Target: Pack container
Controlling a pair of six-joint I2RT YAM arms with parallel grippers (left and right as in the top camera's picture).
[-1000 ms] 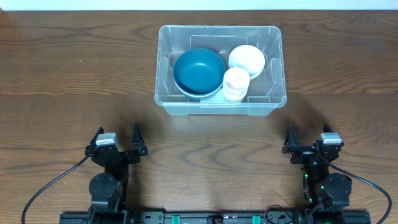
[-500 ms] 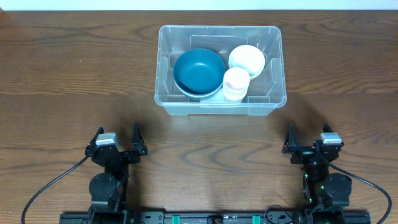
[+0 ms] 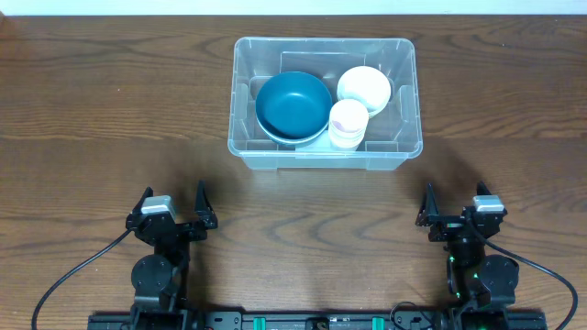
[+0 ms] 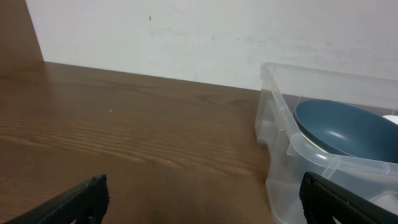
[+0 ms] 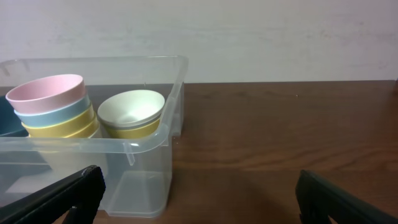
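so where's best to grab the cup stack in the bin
Probably from straight above: the cup stack stands upright with its mouth open, and the bin walls block any side approach. Pinch across the rim of the pink cup on top, at its right side, away from the blue bowl. The white bowl sits close behind.

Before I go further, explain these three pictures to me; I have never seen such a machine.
A left arm and a right arm sit at a wooden table. One picture looks straight down from above; the other two come from cameras on each wrist, the dark shapes at their bottom corners being that arm's own fingers. The left gripper and right gripper are both open and hold nothing. On the table stands a clear container. Inside it are a blue bowl, a white bowl and a stack of cups.
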